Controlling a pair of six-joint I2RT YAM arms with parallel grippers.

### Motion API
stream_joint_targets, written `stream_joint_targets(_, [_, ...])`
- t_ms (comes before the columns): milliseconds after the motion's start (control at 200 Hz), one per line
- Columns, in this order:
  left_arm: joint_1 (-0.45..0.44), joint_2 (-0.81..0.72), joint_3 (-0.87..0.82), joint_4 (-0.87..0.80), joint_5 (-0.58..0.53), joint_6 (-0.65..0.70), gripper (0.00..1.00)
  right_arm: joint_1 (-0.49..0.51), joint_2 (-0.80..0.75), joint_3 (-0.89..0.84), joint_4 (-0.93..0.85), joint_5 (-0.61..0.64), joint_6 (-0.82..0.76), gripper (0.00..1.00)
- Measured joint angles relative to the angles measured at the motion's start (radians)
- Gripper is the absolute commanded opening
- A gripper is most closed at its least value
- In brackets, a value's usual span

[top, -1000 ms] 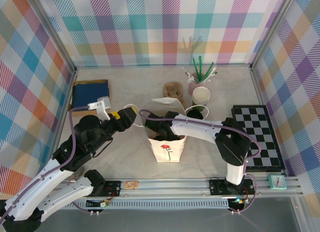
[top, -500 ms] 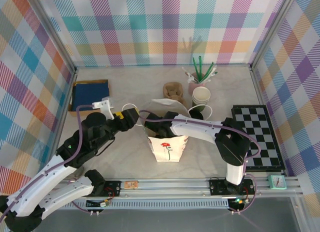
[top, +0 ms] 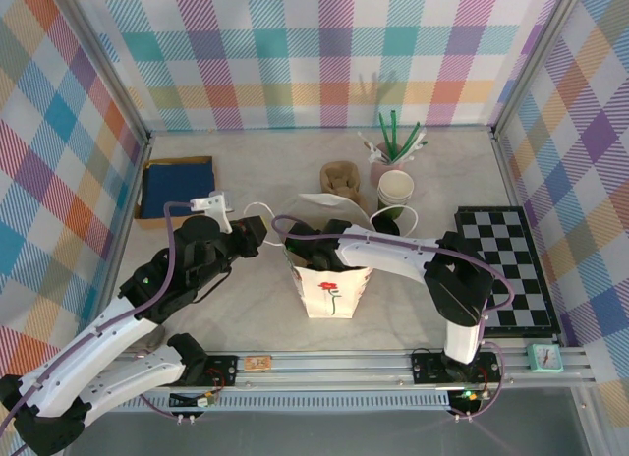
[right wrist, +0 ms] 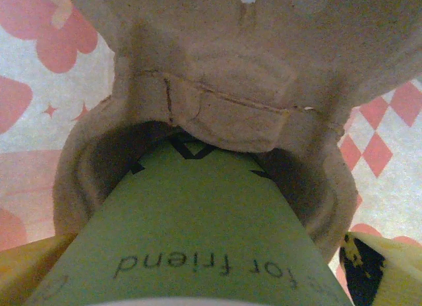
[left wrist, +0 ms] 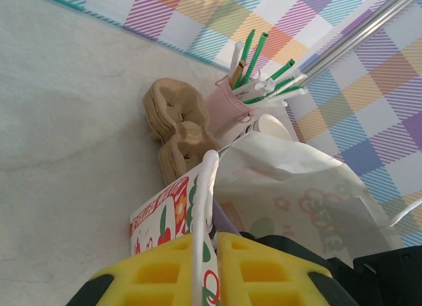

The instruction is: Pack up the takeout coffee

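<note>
We judge packing nearly done: the right tool point(right wrist: 198, 270) is down inside the white paper bag point(top: 331, 291), open around the takeout coffee point(right wrist: 198, 214), with the cup's base entering a brown pulp cup carrier point(right wrist: 224, 95). Remaining: seat it. The left tool point(left wrist: 206, 246) pinches the bag handle point(left wrist: 203, 181) tight. The cup reads "for friend". The bag's red lettering is unreadable; a red flower print is on its front.

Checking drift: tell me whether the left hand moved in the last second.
Yes. The left hand shifted right, away from the blue rectangular mat, toward the white paper bag.
</note>
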Motion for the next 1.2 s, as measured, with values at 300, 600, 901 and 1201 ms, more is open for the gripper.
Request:
stream_joint_targets(300, [0.000,0.007,0.002,-0.019,0.000,-0.002,0.10,0.000,-0.024,0.000,-0.019,0.043,0.000,0.99])
stream_joint_targets(600, [0.000,0.008,0.002,-0.019,0.000,-0.002,0.10,-0.001,-0.064,0.019,-0.065,0.071,0.000,0.99])
stream_joint_targets(901, [0.000,0.008,0.002,-0.019,0.000,-0.002,0.10,-0.001,-0.083,0.032,-0.092,0.075,0.000,0.99])
stream_joint_targets(1201, [0.000,0.011,0.002,-0.019,0.000,-0.002,0.10,-0.001,-0.094,0.039,-0.098,0.079,0.003,0.99])
